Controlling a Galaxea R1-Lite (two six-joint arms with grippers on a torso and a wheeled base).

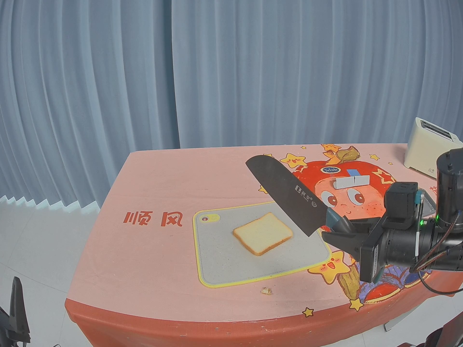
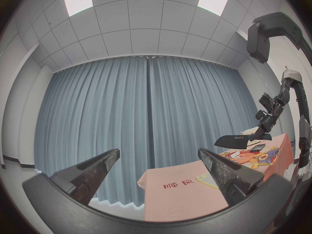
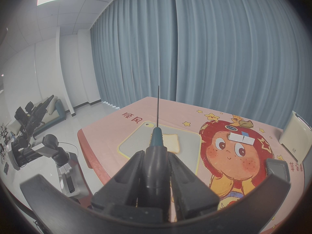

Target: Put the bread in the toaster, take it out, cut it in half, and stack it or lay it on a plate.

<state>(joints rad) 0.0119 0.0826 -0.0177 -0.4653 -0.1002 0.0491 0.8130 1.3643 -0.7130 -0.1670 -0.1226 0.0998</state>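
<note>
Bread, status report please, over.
Right gripper shut on knife, blade raised above the table. Left gripper open, beside the table. Bread whole, flat on cutting board. Nothing between blade and bread.

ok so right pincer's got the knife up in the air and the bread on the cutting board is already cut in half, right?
Not cut yet: the head view shows the bread on the cutting board as one whole slice. The rest holds: the right pincer grips the knife, blade up off the table.
</note>
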